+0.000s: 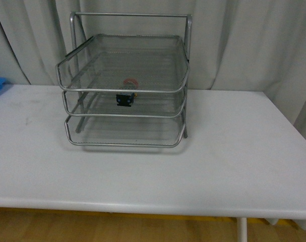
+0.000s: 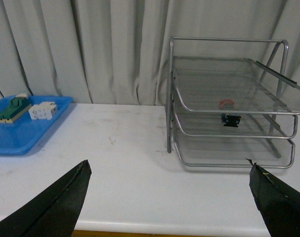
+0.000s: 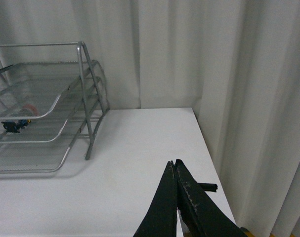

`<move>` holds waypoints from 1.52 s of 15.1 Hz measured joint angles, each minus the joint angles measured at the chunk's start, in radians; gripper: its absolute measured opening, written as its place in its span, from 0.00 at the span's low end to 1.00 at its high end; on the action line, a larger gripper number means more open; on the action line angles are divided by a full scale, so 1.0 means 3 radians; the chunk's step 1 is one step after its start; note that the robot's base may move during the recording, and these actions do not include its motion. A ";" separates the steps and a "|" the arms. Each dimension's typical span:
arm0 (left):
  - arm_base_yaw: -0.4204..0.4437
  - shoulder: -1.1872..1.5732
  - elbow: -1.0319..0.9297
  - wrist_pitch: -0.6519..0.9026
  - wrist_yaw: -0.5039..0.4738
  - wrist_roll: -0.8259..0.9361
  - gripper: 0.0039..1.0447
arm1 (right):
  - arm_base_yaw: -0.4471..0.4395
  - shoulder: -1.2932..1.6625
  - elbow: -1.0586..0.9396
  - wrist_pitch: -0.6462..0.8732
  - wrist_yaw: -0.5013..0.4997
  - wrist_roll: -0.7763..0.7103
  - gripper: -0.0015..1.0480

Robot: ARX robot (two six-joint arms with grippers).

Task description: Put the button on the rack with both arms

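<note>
Both my grippers empty: left gripper (image 2: 167,197) spread wide, right gripper (image 3: 175,197) pressed closed | button (image 1: 125,97) lies on rack (image 1: 123,91) middle tier | judged placed; retreat without nudging frame.

A silver three-tier rack (image 1: 123,80) is seen on a white table (image 1: 233,166) before grey curtains (image 1: 243,40), with the button (image 1: 125,97) lodged in its middle tier.

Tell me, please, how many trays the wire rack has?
3 on the rack: top tray, middle tray holding the button, and bottom tray just above the table. None seems hidden.
</note>
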 joint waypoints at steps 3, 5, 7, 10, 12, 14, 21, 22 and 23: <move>0.0000 0.0000 0.0000 -0.0001 0.0003 0.0000 0.94 | 0.0000 -0.0565 0.0010 -0.0537 -0.0008 -0.0001 0.02; 0.0000 0.0000 0.0000 -0.0001 0.0001 0.0000 0.94 | -0.0001 -0.0567 0.0001 -0.0587 -0.0010 -0.0001 0.02; 0.0000 0.0000 0.0000 0.0000 0.0001 0.0000 0.94 | -0.0001 -0.0567 0.0001 -0.0590 -0.0010 -0.0001 0.02; 0.0000 0.0000 0.0000 0.0000 0.0001 0.0000 0.94 | -0.0001 -0.0567 0.0001 -0.0590 -0.0009 -0.0005 0.23; 0.0000 0.0000 0.0000 0.0000 0.0001 0.0000 0.94 | -0.0001 -0.0567 0.0001 -0.0590 -0.0009 -0.0005 0.45; 0.0000 0.0000 0.0000 0.0000 0.0001 0.0000 0.94 | -0.0001 -0.0567 0.0001 -0.0590 -0.0009 -0.0005 0.68; 0.0000 0.0000 0.0000 0.0000 0.0001 0.0000 0.94 | -0.0001 -0.0567 0.0001 -0.0590 -0.0009 -0.0006 0.94; 0.0000 0.0000 0.0000 0.0000 0.0001 0.0000 0.94 | -0.0001 -0.0567 0.0001 -0.0590 -0.0010 -0.0006 0.94; 0.0000 0.0000 0.0000 0.0000 0.0000 0.0000 0.94 | -0.0001 -0.0567 0.0001 -0.0590 -0.0009 -0.0006 0.94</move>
